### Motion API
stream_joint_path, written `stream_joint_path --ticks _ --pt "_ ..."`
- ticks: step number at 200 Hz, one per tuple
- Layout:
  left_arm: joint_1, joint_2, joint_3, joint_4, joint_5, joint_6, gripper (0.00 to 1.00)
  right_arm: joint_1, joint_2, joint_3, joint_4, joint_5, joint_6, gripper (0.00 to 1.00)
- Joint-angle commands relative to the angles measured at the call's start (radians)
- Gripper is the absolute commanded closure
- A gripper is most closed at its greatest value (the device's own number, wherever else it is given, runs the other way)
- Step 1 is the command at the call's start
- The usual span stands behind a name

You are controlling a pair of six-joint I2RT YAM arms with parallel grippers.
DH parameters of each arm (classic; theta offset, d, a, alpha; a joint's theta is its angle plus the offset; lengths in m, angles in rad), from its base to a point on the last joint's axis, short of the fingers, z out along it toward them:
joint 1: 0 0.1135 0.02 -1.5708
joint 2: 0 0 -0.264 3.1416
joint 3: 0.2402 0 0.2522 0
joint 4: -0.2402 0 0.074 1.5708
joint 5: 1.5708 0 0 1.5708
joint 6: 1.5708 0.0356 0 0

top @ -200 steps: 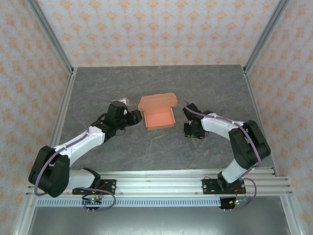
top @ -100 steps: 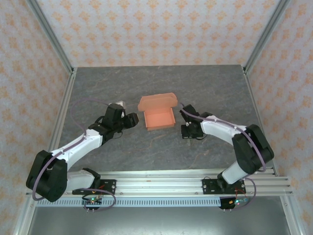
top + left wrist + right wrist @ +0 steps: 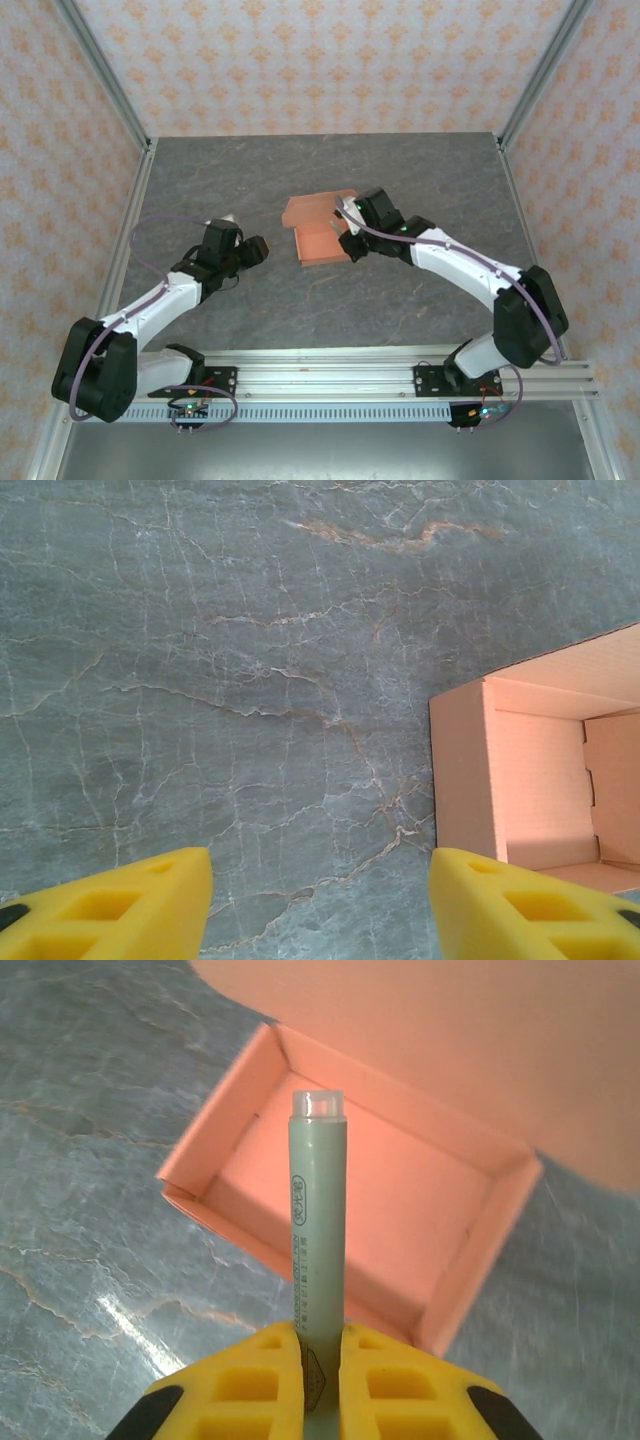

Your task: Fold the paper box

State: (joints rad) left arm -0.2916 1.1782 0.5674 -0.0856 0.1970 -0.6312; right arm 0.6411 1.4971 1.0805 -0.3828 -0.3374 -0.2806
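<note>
The paper box (image 3: 318, 246) is a salmon-orange open tray in the middle of the table, its lid flap (image 3: 312, 208) raised at the far side. My right gripper (image 3: 347, 233) hangs over the tray's right part, shut on a thin grey stick (image 3: 317, 1210). The stick points out over the tray's inside (image 3: 400, 1190), its clear cap near the far wall. My left gripper (image 3: 258, 248) is open a short way left of the box and touches nothing. In the left wrist view the yellow fingertips (image 3: 150, 900) frame bare table, with the box's left wall (image 3: 462, 770) just ahead on the right.
The grey marbled table (image 3: 420, 180) has free room on every side of the box. Metal frame posts (image 3: 100, 70) and patterned walls close in the left, right and back. The arms' base rail (image 3: 330, 375) runs along the near edge.
My right gripper has moved left from the table beside the box to over the tray, carrying the stick. My left gripper has drawn back left, away from the box's left wall.
</note>
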Motion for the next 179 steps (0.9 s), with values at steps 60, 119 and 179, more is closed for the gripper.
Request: stream_joint_path --ticks 60,119,179 --pt "0.012 -0.052 -0.011 -0.031 -0.072 0.004 0.39 0.02 0.238 0.193 -0.03 -0.043 -0.536 0.88" --pt "0.013 -0.051 -0.018 -0.034 -0.096 0.004 0.39 0.05 0.382 0.27 -0.059 0.086 -0.698 0.88" --pt "0.012 -0.035 -0.015 -0.029 -0.096 0.004 0.38 0.054 0.466 0.304 -0.067 0.113 -0.738 0.85"
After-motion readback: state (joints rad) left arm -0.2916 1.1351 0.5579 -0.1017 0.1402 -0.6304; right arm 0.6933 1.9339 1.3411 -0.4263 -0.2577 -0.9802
